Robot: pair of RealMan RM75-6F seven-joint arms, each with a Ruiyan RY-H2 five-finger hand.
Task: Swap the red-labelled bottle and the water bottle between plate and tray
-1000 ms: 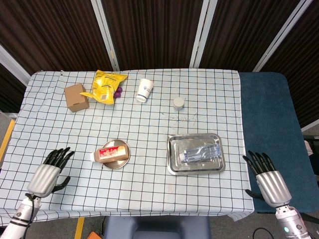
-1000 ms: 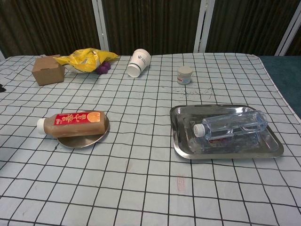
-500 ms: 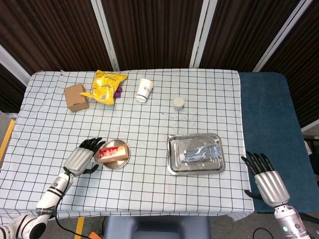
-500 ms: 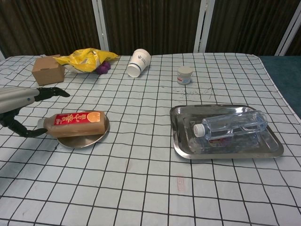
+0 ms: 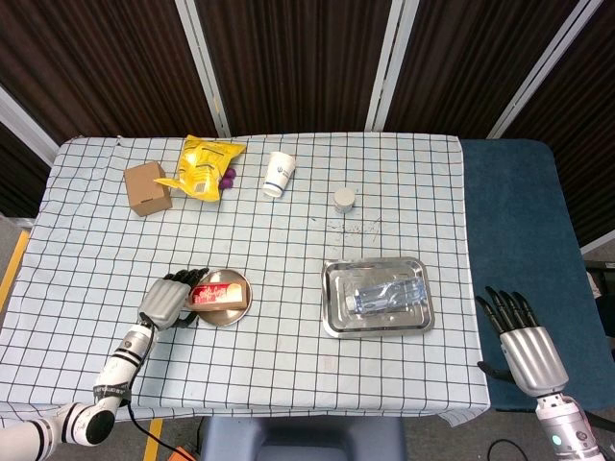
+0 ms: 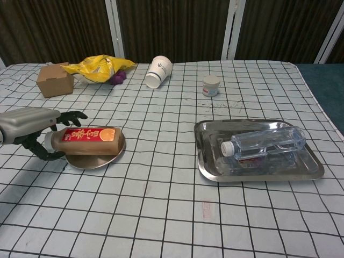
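Left hand (image 6: 32, 131) curled around cap end of red-labelled bottle (image 6: 85, 138) lying on plate (image 6: 102, 159) at near left, grip unconfirmed; bottle looks rigid, full, smooth, better gripped mid-body.

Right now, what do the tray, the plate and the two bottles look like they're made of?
Tray: looks like polished metal, mirror-like reflections. Plate: probably metal too, duller grey sheen. Water bottle: clear plastic, see-through with a white cap. Red-labelled bottle: likely plastic holding brown liquid, though glass can't be ruled out; the left hand curls around its cap end.
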